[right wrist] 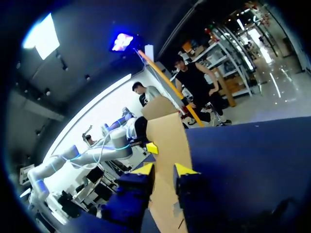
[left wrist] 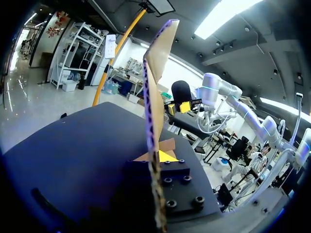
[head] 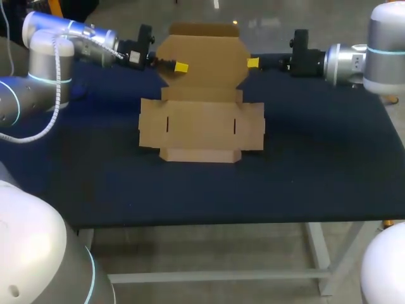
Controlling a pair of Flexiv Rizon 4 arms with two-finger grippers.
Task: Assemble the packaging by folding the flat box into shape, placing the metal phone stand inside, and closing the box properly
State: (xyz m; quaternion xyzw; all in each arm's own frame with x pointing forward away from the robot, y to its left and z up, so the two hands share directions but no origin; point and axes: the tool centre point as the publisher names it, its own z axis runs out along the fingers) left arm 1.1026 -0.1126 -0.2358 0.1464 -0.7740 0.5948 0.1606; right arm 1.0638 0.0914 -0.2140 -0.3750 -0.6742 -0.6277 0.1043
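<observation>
1. The left gripper (head: 181,66) is pinching the left edge of the lid flap (head: 202,57). In the left wrist view the board is running edge-on straight up out of the gripper, with a yellow fingertip (left wrist: 165,156) pressing flat against one face.
2. The right gripper (head: 253,63) is closing on the flap's right edge. In its own wrist view both yellow fingertips (right wrist: 146,170) are sitting on either side of the cardboard.
3. The two grippers are facing each other across the flap at about the same height.
4. The left arm (head: 69,38) is coming in from the far left corner, with its wrist lying roughly level. The right arm (head: 345,63) is coming in from the far right in the same way.
5. The flap is standing upright at the back of the flat box (head: 202,123).
6. The rest of the box is lying unfolded on the dark blue table (head: 316,171), near the middle, with side panels spread out and a narrow front flap pointing toward the near edge.
</observation>
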